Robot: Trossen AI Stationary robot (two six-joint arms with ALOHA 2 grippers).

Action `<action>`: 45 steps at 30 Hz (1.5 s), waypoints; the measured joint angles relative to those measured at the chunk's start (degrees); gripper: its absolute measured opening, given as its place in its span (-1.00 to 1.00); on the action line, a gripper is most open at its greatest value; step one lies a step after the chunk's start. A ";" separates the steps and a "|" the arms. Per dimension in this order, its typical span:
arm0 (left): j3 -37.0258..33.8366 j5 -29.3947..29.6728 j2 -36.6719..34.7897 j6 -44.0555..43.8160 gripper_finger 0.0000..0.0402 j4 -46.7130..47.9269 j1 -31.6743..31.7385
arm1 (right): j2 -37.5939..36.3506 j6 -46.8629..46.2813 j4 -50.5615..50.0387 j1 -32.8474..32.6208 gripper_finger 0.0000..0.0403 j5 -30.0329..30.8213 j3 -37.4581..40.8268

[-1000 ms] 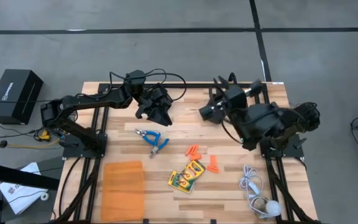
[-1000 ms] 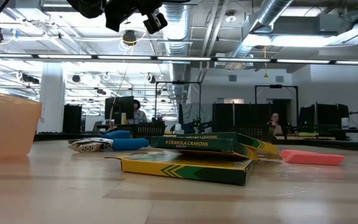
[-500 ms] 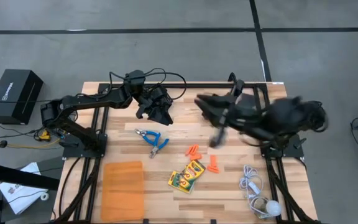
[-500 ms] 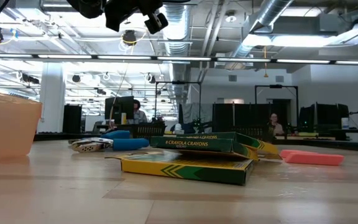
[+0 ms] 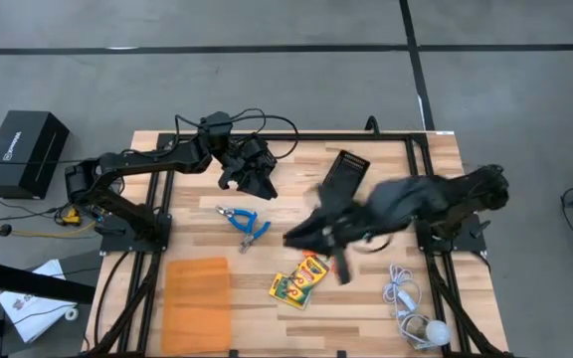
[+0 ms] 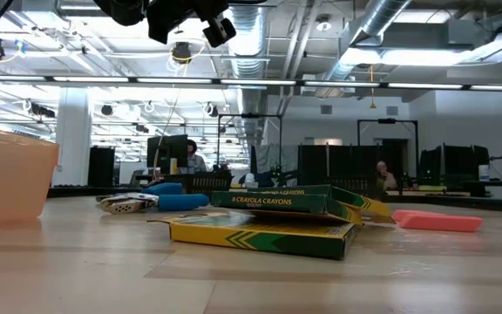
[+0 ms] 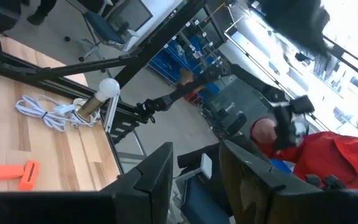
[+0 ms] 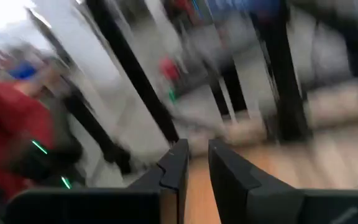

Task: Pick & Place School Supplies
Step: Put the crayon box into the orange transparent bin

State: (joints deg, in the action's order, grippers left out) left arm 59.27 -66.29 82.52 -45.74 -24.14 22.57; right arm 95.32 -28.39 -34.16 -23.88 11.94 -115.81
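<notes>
Orange tray (image 5: 198, 301) sits at the near left corner of the wooden tabletop (image 5: 286, 316); in the low view its translucent wall (image 6: 11, 174) rises at the left edge. Beyond it the left arm hangs over the far left part of the table, its left gripper (image 5: 257, 183) off the surface with nothing between the fingers (image 7: 160, 171), which stand a small gap apart. Just on the near side of that gripper lies the blue-handled scissors-like tool (image 5: 244, 222), flat on the wood, also showing low across the table (image 6: 151, 201).

Toward the middle, the Crayola crayon boxes (image 5: 299, 281) lie stacked, one yellow-and-green box askew on the other (image 6: 277, 216), near the front edge. The right arm reaches from the right side across the middle, blurred, with the right gripper (image 5: 301, 237) above the spot just beyond the crayon boxes; its own wrist view shows two fingers (image 8: 178, 163) with a narrow slit between them and nothing held. The arm hides the table there. Two orange pieces show in the left wrist view, and a flat orange-red piece (image 6: 437, 221) lies right of the boxes in the low view.

At the near right corner lies the white cord with its round bulb (image 5: 416, 316). Two people (image 6: 383, 178) sit far off in the room behind.
</notes>
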 joint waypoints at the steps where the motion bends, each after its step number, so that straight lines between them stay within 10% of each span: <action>1: 0.00 0.33 0.00 0.02 -0.37 0.00 0.00 | 1.14 -2.94 -1.22 -0.23 -0.73 0.01 -0.14; 11: -0.02 2.44 0.02 0.28 -0.37 -0.36 0.00 | 6.61 -33.24 -30.96 -6.26 -0.73 4.38 -0.26; 27: -0.02 3.31 0.02 0.46 -0.37 -0.83 0.00 | 23.11 -89.88 -39.00 -22.85 -0.73 16.60 -0.28; 45: -0.02 1.76 0.02 0.04 -0.37 -0.79 0.00 | 32.69 -97.15 -37.56 -15.20 -0.73 26.93 -0.28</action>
State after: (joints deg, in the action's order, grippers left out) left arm 59.24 -64.53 82.54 -45.69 -24.93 22.57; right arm 128.01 -125.54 -71.72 -39.08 38.87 -116.08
